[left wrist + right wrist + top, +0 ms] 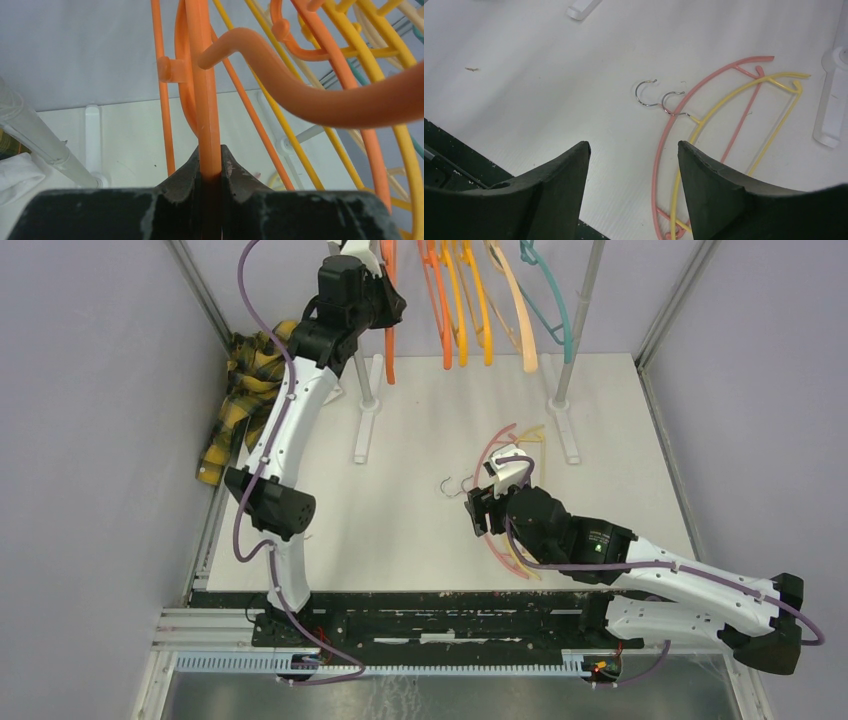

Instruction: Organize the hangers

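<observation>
My left gripper (385, 302) is raised at the rail and shut on an orange hanger (389, 345). In the left wrist view the hanger's bar (205, 100) is pinched between the fingertips (211, 160). More hangers hang along the rail: orange (445, 335), yellow-orange (486, 335), pale (526, 345) and teal (562, 335). A pink hanger (704, 85) and a pale yellow hanger (784, 115) lie overlapped on the table, metal hooks (646, 95) pointing left. My right gripper (634, 150) is open and empty well above them, and it also shows in the top view (480, 510).
A yellow-and-black plaid shirt (245, 390) lies bunched at the table's far left edge. Grey upright poles (580, 310) stand on white feet (365, 430) at the back. A dark rail (420, 600) runs along the table's near edge.
</observation>
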